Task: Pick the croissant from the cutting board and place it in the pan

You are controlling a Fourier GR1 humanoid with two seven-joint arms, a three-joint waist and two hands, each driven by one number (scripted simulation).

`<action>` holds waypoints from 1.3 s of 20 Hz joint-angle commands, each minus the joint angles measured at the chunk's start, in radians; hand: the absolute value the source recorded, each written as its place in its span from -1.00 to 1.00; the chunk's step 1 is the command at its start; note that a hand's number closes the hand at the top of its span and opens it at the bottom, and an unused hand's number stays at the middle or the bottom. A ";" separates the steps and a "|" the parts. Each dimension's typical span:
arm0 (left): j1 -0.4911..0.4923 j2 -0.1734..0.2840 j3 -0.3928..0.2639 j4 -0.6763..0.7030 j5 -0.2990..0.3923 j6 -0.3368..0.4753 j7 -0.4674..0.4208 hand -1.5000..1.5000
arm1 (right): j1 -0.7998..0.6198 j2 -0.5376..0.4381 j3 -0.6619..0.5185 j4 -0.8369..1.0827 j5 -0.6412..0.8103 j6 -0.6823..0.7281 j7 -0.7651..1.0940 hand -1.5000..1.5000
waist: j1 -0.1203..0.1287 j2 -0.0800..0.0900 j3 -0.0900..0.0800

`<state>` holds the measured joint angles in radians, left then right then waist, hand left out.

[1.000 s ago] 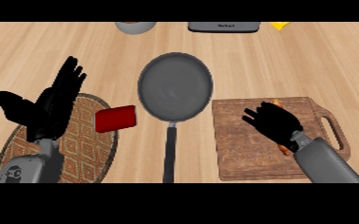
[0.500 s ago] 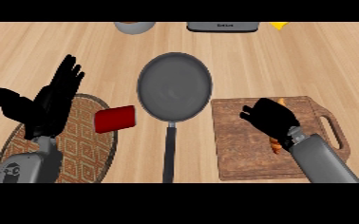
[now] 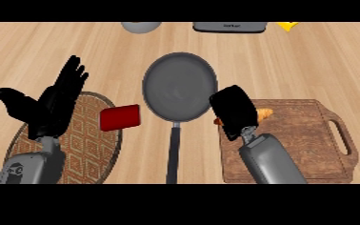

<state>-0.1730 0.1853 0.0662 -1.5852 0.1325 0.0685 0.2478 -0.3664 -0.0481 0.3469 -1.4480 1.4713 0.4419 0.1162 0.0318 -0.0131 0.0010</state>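
Hovering at the pan's (image 3: pixel 179 86) rim, your right hand (image 3: pixel 234 108) curls round the croissant (image 3: pixel 262 114); left hand (image 3: pixel 53 102) rests spread wide.

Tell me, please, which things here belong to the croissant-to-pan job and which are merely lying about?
Part of the job:
croissant, held by the right hand
cutting board
pan

Just lying about:
red block
woven mat
grey bowl
dark device
yellow item
resting left hand, open at left
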 commanded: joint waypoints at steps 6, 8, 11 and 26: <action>-0.039 -0.016 -0.039 0.016 -0.004 -0.021 0.004 0.00 | -0.241 0.047 0.120 -0.147 -0.011 -0.096 0.535 1.00 | 0.080 -0.003 -0.005; -0.045 -0.027 -0.061 0.019 -0.011 -0.024 0.008 0.00 | -0.294 0.048 0.151 -0.133 -0.041 -0.112 0.657 1.00 | 0.101 0.009 -0.005; -0.073 -0.021 -0.063 0.025 -0.005 -0.039 0.011 0.00 | -0.371 0.048 0.193 -0.101 -0.102 -0.112 0.828 1.00 | 0.121 0.018 -0.005; -0.076 -0.027 -0.037 0.070 -0.026 -0.006 -0.022 0.00 | -0.669 0.048 0.245 0.184 -0.292 -0.410 1.236 1.00 | 0.055 0.025 -0.003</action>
<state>-0.2656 0.1506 0.0141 -1.5243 0.1059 0.0618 0.2415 -0.9979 -0.0122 0.5813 -1.3529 1.2119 0.1549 1.1636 0.1121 0.0096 -0.0035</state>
